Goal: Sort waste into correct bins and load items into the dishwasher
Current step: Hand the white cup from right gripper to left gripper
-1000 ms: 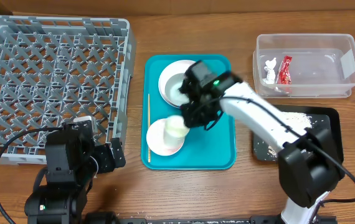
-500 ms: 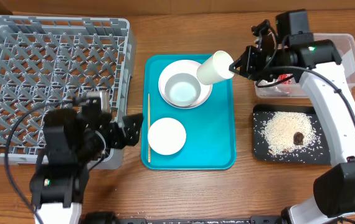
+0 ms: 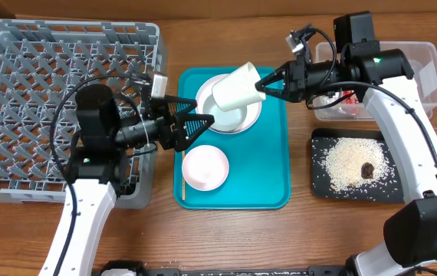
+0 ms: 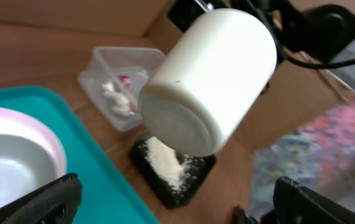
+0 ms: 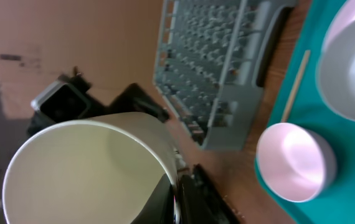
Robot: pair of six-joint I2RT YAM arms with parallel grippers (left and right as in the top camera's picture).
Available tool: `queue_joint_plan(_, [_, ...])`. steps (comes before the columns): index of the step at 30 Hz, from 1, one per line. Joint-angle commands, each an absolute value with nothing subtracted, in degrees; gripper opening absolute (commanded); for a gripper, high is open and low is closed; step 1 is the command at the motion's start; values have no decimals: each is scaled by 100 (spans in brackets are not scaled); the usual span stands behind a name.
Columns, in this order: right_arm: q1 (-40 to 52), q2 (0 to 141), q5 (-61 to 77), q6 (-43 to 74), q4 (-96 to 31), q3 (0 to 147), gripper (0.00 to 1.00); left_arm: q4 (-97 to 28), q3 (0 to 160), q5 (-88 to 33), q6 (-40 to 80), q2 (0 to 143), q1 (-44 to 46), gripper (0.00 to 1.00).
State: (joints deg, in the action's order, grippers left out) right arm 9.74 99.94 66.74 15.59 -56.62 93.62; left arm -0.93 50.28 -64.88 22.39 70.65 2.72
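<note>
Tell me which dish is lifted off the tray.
The white cup: the right gripper holds it in the air by its rim, while the pink bowl, grey bowl and plate sit on the teal tray.

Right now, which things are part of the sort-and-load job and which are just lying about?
Job: white cup in right gripper, pink bowl, grey bowl, plate, dish rack, clear tub, black tray, rice, teal tray, wooden stick.
Just lying about: nothing.
</note>
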Motion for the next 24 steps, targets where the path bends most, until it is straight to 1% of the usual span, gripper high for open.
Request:
queue_joint_plan(1, [1109, 10022, 7321, 1500, -5649, 9376, 4, 172, 5122, -7008, 2491, 7118, 412, 100])
queue_joint_plan(6, [1479, 10022, 7321, 1503, -5645, 9376, 4, 683, 5122, -7008, 2558, 7116, 508, 100])
queue_joint_plan(12, [1925, 10020, 7321, 1505, -5557, 9376, 4, 937, 5122, -7008, 2644, 7116, 668, 100])
queue_joint_plan(16, [2058, 10020, 7321, 1505, -5553, 9376, 4, 1081, 5122, -7008, 2646, 7116, 744, 92])
queue_joint_plan(20, [2056, 10022, 7319, 1505, -5535, 9376, 4, 1076, 5122, -7013, 2709, 7116, 744, 86])
queue_joint_plan(22, [2056, 10022, 7319, 1505, -5540, 9376, 4, 1079, 5122, -7011, 2707, 7116, 744, 80])
queue_joint_plan(24, [2051, 10020, 7319, 1505, -5540, 9376, 4, 1079, 5122, -7004, 2707, 7116, 742, 79])
